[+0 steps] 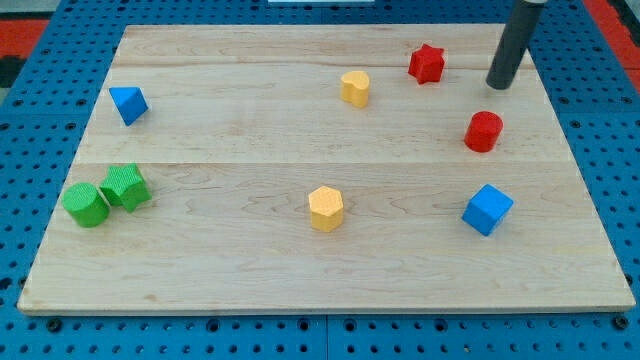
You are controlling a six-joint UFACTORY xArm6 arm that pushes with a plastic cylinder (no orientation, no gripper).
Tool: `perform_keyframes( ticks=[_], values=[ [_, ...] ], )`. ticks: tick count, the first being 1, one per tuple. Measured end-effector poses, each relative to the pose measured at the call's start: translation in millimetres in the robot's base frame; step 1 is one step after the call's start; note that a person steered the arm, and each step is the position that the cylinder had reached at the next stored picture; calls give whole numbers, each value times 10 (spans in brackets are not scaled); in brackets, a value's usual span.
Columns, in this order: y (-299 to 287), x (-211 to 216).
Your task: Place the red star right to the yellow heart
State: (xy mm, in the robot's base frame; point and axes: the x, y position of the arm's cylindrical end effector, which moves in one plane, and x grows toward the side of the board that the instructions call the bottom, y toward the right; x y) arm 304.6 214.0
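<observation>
The red star (426, 63) lies near the view's top, right of centre. The yellow heart (355, 87) lies just to its left and a little lower, with a small gap between them. My tip (497, 84) rests on the board to the right of the red star, clear of it, and above the red cylinder (483, 131). The rod rises from the tip toward the view's top right.
A yellow hexagon (326, 208) sits at bottom centre. A blue cube (487, 209) lies at the lower right. A blue triangle (128, 103) is at the upper left. A green cylinder (86, 204) and a green block (125, 186) touch at the left edge of the wooden board (200, 270).
</observation>
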Motion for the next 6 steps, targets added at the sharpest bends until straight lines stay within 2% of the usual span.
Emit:
perform_keyframes(
  ticks=[1,3,4,5,6],
  values=[
    [-558,-145],
    [-414,-634],
    [-1133,-568],
    [-1762,-208],
    [-1528,-192]
  ],
)
